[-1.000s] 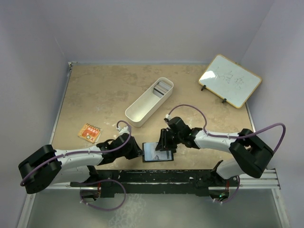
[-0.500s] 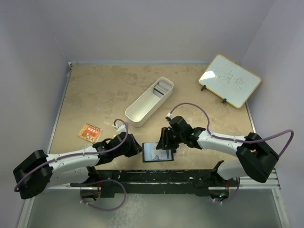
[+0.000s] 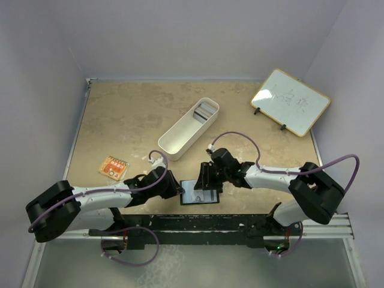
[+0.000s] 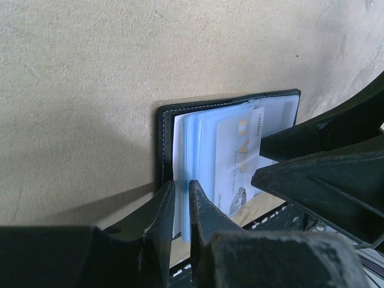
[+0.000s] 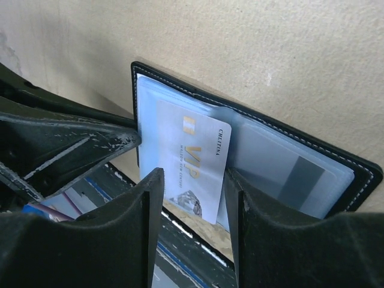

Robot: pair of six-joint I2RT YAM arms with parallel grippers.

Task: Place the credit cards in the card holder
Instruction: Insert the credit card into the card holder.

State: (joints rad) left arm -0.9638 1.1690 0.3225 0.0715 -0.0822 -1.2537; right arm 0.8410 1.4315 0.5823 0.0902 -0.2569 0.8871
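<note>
The card holder (image 3: 191, 193) lies open at the table's near edge, black with blue-grey plastic sleeves (image 4: 162, 138) (image 5: 336, 180). A silver-white credit card (image 5: 195, 156) marked VIP lies partly tucked into a sleeve, its lower end sticking out; it also shows in the left wrist view (image 4: 237, 150). My left gripper (image 3: 178, 191) (image 4: 182, 192) is shut on a sleeve at the holder's left edge. My right gripper (image 3: 207, 183) (image 5: 193, 174) is open, its fingers straddling the card just above it. More credit cards (image 3: 205, 110) stand stacked in the far end of the white tray.
The long white tray (image 3: 180, 137) lies diagonally at mid-table. A small whiteboard (image 3: 290, 101) stands propped at the back right. An orange patterned square (image 3: 113, 167) lies at the left. The holder lies just short of the table's near edge and the black rail.
My right gripper has opened wider over the card holder. My left arm has swayed a little but its fingers stay at the holder's left edge.
</note>
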